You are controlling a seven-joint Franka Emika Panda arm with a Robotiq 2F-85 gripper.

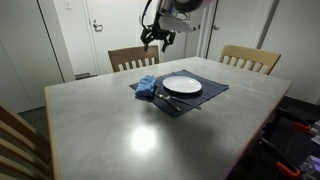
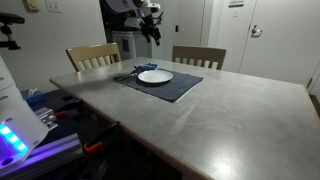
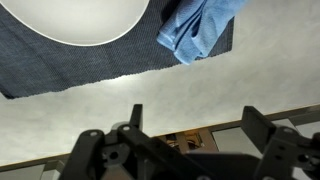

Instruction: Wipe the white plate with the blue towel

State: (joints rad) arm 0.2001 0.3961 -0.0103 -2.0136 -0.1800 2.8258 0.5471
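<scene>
White plate [image 1: 182, 85] and blue towel [image 1: 147, 88] lie on a dark placemat [image 1: 207, 95] on the grey table [image 1: 120, 130] (gripper [image 1: 157, 43] spread, empty).

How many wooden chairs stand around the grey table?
3: One wooden chair behind the blue towel, another beside it, a third at the near corner; others may be hidden.

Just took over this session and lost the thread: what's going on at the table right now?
The Panda arm's hand hangs open and empty in the air above the table, touching nothing. The blue towel lies crumpled at the edge of the dark placemat, next to the white plate. Wiping has not begun, and the towel is not yet picked up.
</scene>
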